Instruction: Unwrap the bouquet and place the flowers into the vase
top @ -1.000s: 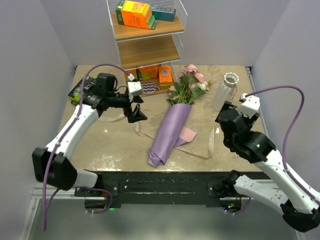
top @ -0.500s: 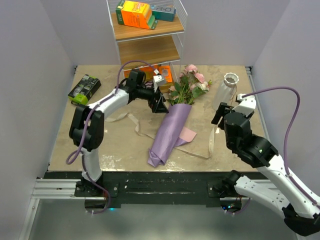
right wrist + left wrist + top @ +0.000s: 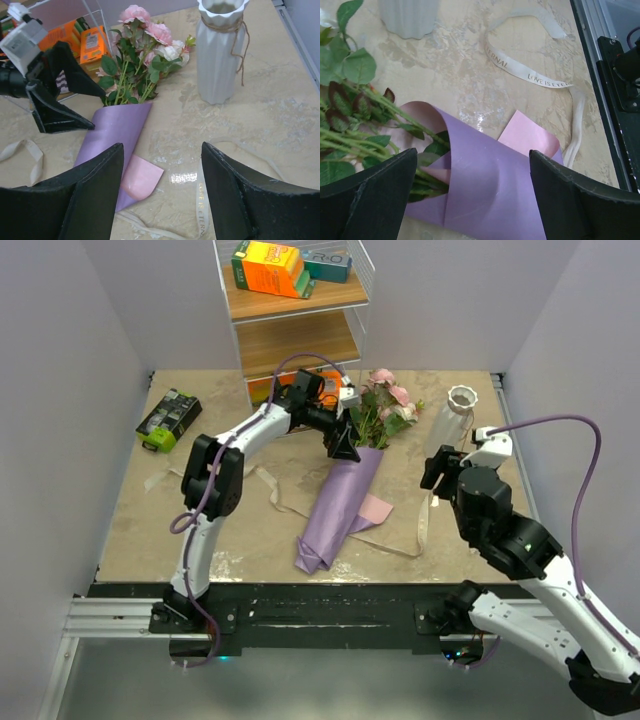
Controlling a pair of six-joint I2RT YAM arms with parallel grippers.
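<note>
The bouquet lies in the middle of the table, a lavender paper cone with a pink sheet corner sticking out. The flowers, pink and white roses on green stems, stick out of its far end. My left gripper hangs open just above the cone's mouth, with nothing between its fingers. The white ribbed vase stands upright to the right. Near the vase, high above the table, my right gripper is open and empty.
Cream ribbon lies loose on the table, one piece left of the cone and one right of it. A wire shelf rack with orange boxes stands at the back. A black-and-green box sits far left.
My left arm swung from the table's left side across to the bouquet's mouth. The right gripper's jaws narrowed a little and it shifted slightly.
</note>
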